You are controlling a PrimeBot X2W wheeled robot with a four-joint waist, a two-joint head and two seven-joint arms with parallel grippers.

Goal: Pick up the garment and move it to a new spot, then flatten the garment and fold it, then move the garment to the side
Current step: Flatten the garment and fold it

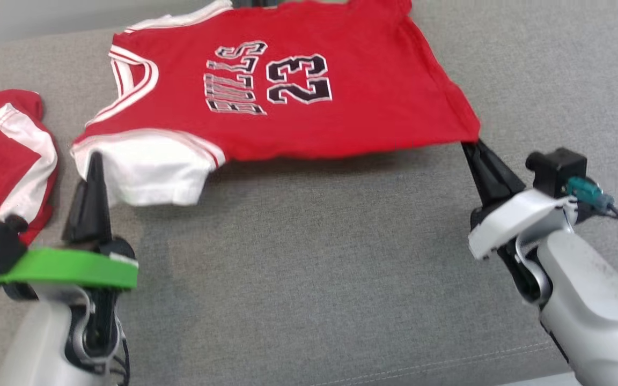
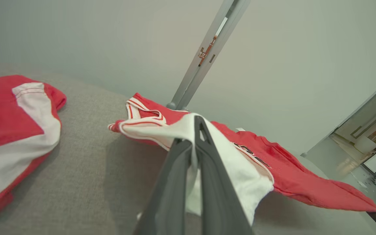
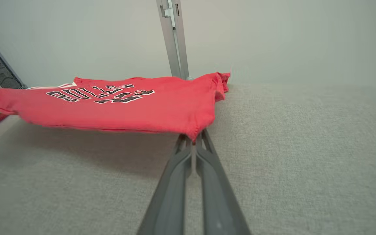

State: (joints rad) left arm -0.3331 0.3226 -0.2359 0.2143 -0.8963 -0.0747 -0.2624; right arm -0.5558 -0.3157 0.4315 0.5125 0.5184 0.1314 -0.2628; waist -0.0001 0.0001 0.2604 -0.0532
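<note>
Jersey (image 1: 341, 107), red with a black number and a white sleeve (image 1: 148, 171), hangs stretched between the two arms over the grey fabric surface (image 1: 314, 279); its neck points to the robot's left and its hem to the right. Left jaws are clenched on the sleeve at the jersey's near left corner; in the left wrist view white cloth is pinched between the two dark fingers (image 2: 217, 182) and spills down on either side of them. Right jaws are clenched on the red hem corner at the near right; in the right wrist view that corner sits right at the fingertips, with the rest of the cloth spreading away to that view's left. The near edge runs taut from one grip to the other, lifted off the surface, with a shadow under it; the far edge reaches the back of the surface beside a grey post (image 3: 174, 39). A second red and white garment (image 1: 3, 150) lies on the surface at the far left, apart from the jersey.
</note>
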